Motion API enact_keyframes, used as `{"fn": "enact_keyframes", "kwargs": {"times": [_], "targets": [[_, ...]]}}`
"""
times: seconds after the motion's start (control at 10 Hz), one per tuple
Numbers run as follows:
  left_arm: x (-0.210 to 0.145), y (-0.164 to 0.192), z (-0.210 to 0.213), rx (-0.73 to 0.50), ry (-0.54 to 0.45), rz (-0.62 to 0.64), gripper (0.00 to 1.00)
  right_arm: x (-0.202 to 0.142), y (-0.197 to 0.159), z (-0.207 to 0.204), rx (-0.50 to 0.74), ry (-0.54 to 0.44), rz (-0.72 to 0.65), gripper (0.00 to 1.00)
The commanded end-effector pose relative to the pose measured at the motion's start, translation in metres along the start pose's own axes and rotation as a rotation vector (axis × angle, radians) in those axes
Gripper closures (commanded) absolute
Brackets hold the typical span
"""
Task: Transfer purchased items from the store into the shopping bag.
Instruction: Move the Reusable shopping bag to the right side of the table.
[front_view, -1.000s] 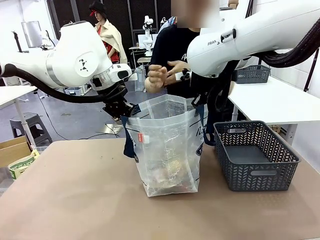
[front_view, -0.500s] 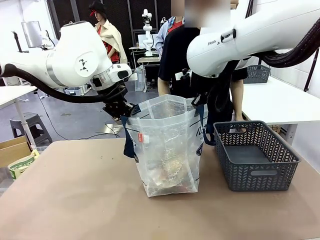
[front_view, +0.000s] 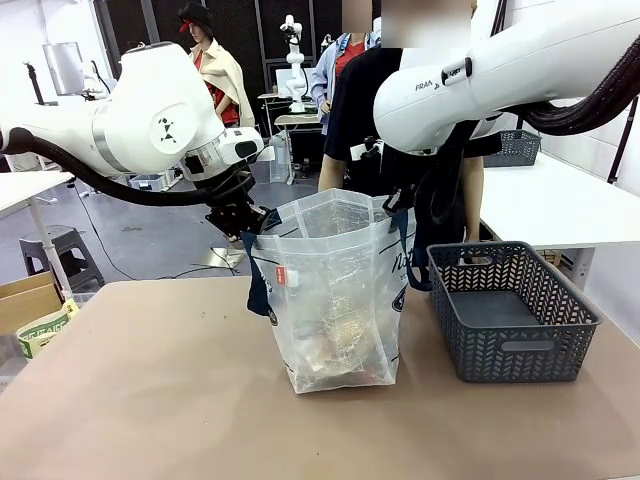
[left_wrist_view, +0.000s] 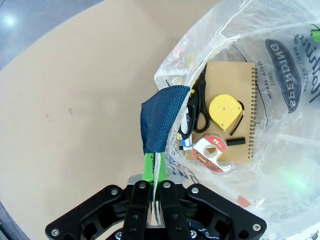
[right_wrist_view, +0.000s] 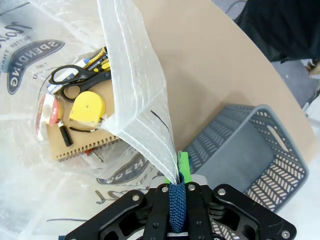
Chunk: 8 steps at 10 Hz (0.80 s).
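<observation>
The shopping bag, clear plastic with navy straps, stands upright at mid-table, its mouth held wide. My left gripper is shut on the bag's left rim and strap; in the left wrist view the gripper pinches plastic beside the navy strap. My right gripper is shut on the opposite strap, at the bag's right rim. Purchased items lie at the bottom of the bag: a brown spiral notebook, a yellow tape measure, black scissors and a tape roll.
A dark grey lattice basket stands right of the bag with nothing inside. A person stands beyond the table's far edge, hands away from the bag. A cardboard box sits off the table's left edge.
The person's hands, raised above the bag's mouth a second ago, have dropped away and the person has straightened up. Both arms and the bag stay still.
</observation>
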<state>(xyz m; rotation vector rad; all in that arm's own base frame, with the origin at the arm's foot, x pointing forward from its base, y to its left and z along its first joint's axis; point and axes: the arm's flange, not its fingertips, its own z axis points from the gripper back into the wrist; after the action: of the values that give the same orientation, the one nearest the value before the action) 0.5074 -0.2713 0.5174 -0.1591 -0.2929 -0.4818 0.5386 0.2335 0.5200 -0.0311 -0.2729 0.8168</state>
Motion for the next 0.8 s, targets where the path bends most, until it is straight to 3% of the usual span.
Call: {"fn": "enact_keyframes", "kwargs": {"times": [0.0, 0.7], "targets": [[-0.0013, 0.0023, 0.0008, 0.002, -0.001, 0.003, 1.0, -0.0007, -0.0017, 0.0004, -0.002, 0.0, -0.004, 1.0], [-0.0013, 0.0023, 0.0008, 0.002, -0.001, 0.003, 1.0, -0.0007, -0.0017, 0.0004, -0.002, 0.0, -0.004, 1.0]]}}
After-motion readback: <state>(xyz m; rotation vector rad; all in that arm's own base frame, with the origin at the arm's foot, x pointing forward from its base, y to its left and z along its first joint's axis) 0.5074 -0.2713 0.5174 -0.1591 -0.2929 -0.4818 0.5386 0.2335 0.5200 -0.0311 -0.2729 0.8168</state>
